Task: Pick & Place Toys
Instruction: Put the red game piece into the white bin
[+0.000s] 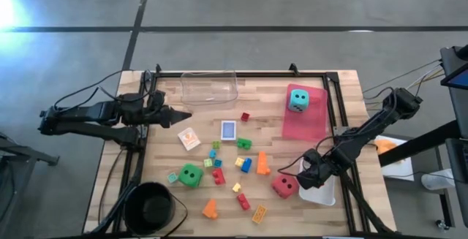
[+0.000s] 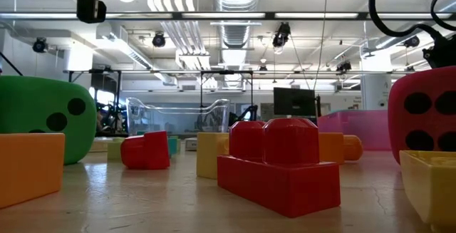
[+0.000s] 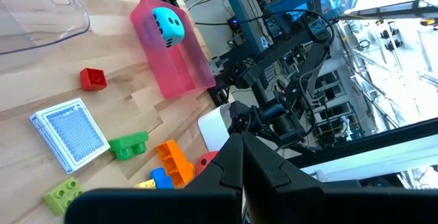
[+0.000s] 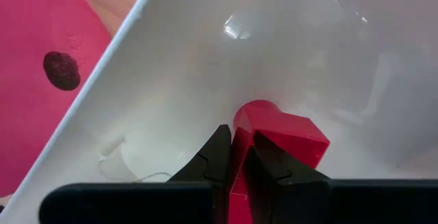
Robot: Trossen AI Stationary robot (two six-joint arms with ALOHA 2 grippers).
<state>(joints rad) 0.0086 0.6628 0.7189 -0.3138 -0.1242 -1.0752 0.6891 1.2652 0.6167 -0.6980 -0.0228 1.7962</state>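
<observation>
Wooden bench boards [image 1: 146, 158] carry scattered bricks, with the green die [image 1: 191, 175] near the front left corner. At the right edge the right gripper [image 4: 237, 157] reaches into the white tray [image 4: 205, 66], fingers pinching a red brick [image 4: 280, 138] beside the red die [image 1: 284, 186]. Near the left edge the left gripper [image 3: 243, 157] hovers, fingers pressed together, holding nothing.

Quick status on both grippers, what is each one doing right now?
Left gripper: shut, holding nothing, above the table's left side.
Right gripper: shut on a red brick, inside the white tray.
</observation>
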